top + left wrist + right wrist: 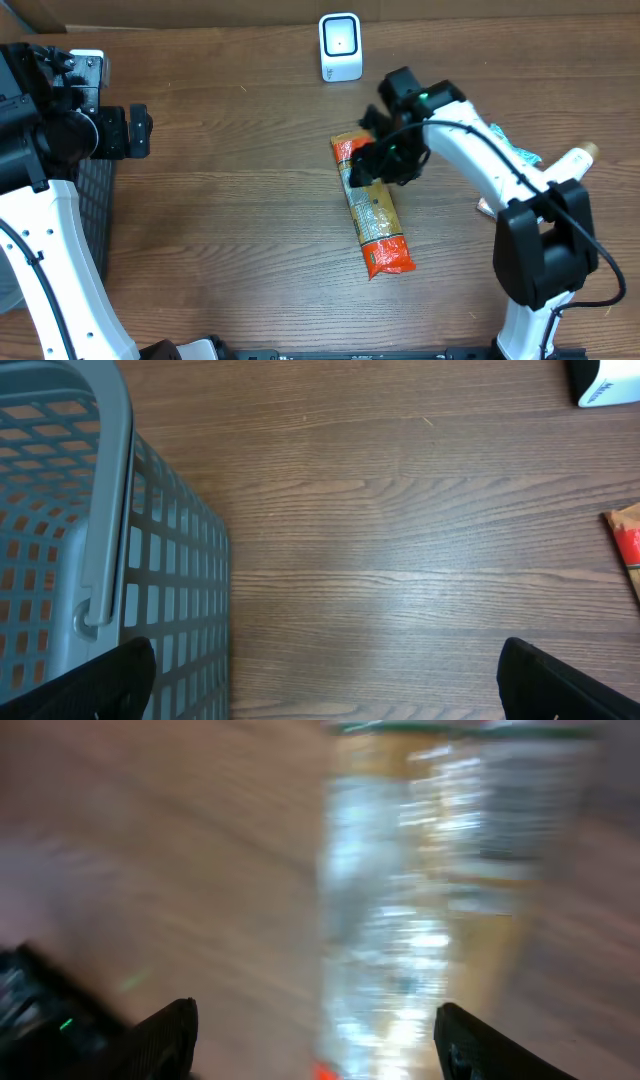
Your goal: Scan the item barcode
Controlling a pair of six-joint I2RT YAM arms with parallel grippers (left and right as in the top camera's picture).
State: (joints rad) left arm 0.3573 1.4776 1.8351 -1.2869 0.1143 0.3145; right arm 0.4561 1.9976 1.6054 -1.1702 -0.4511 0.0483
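Note:
The item, a long clear and orange packet (372, 215), lies flat on the wooden table, its far end under my right gripper (385, 158). In the right wrist view the packet (440, 890) is a motion-blurred shiny strip between and below the spread jaws of the right gripper (315, 1040), which is open and touches nothing. No barcode can be made out. The white scanner (340, 46) stands upright at the back, its corner (607, 382) showing in the left wrist view. My left gripper (325, 680) hangs wide open and empty over the table, beside the basket.
A grey mesh basket (100, 510) with a raised handle sits at the left edge. Behind the right arm lie a teal packet (520, 155) and a white bottle (578, 158). The packet's orange end (627, 540) pokes into the left wrist view.

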